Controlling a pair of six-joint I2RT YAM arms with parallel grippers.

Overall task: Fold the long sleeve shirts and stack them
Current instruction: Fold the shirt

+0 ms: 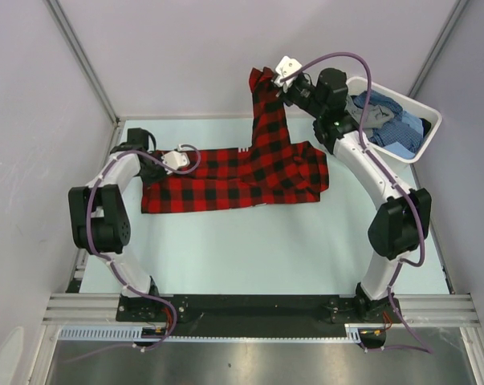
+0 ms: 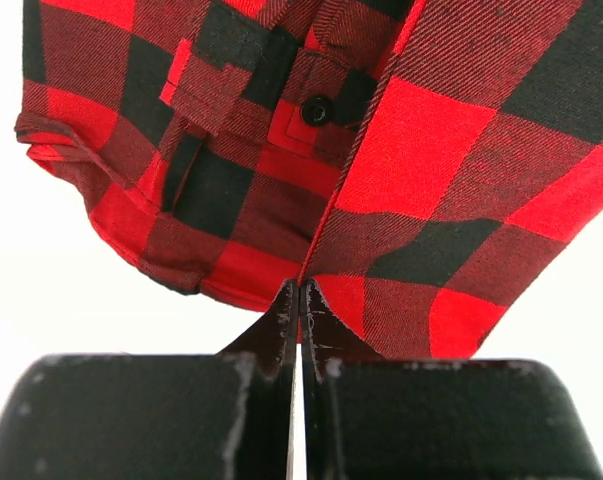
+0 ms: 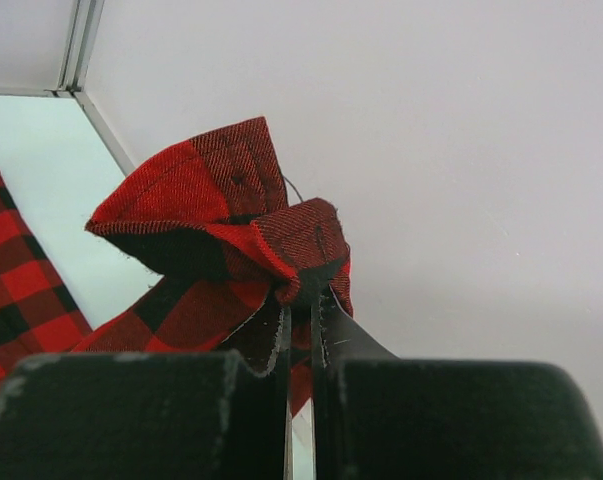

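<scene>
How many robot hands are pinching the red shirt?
2: left gripper pinches the red shirt near the table; right gripper holds its sleeve up at the back. None hidden.

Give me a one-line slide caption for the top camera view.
Red-and-black check shirt on the table: left gripper jaws shut on its edge, right gripper jaws holding one sleeve raised.

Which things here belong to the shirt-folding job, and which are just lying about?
Job: red-and-black check cloth shirt, pinched by the left end effector and right end effector; blue and grey cloth shirts, heaped together.
Lying about: white rectangular plastic tub holding them; pale table.
</scene>
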